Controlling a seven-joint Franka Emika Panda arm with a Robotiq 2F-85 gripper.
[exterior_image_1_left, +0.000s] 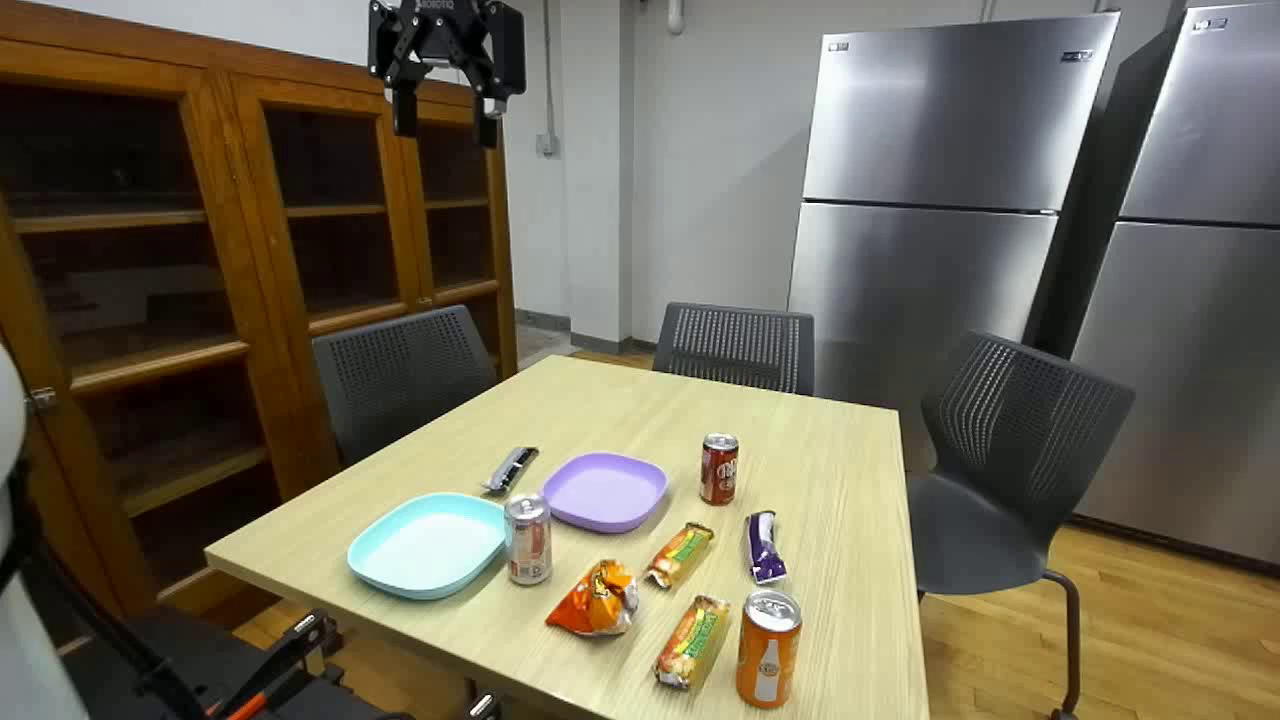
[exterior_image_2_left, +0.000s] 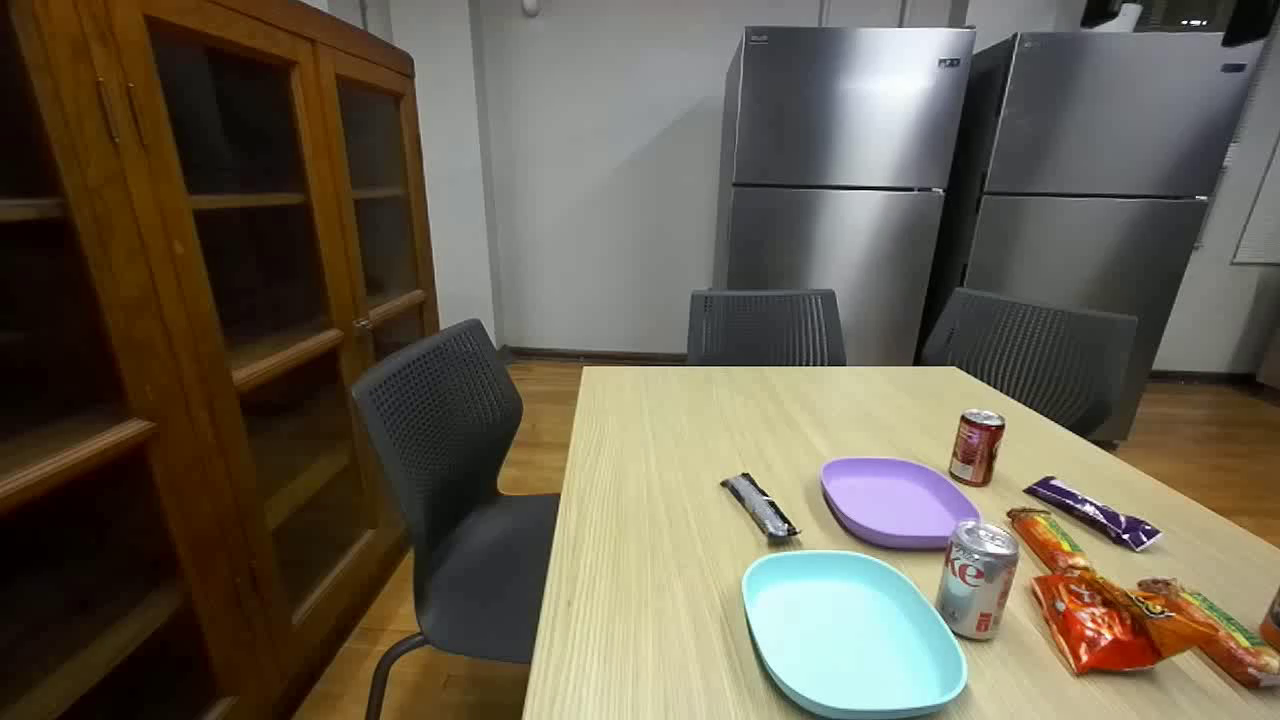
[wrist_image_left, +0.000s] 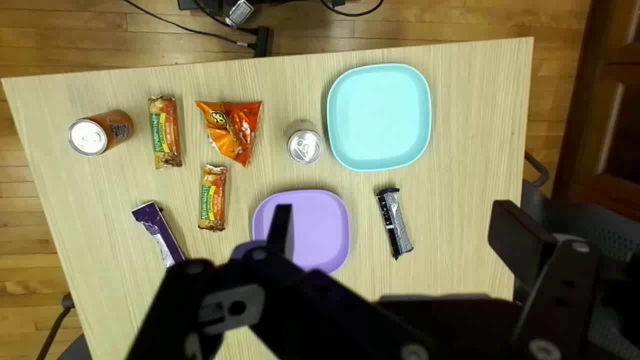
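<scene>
My gripper is open and empty, high above the table; its fingertips also show at the top edge of an exterior view. In the wrist view its fingers stand wide apart, with a black-and-silver wrapped bar on the table between them. One finger covers part of the purple plate. A teal plate and an upright silver can lie beyond. The red can stands beside the purple plate in both exterior views and is hidden in the wrist view.
On the table are an orange can, an orange snack bag, two granola bars and a purple wrapped bar. Dark chairs surround it. A wooden cabinet and steel refrigerators stand behind.
</scene>
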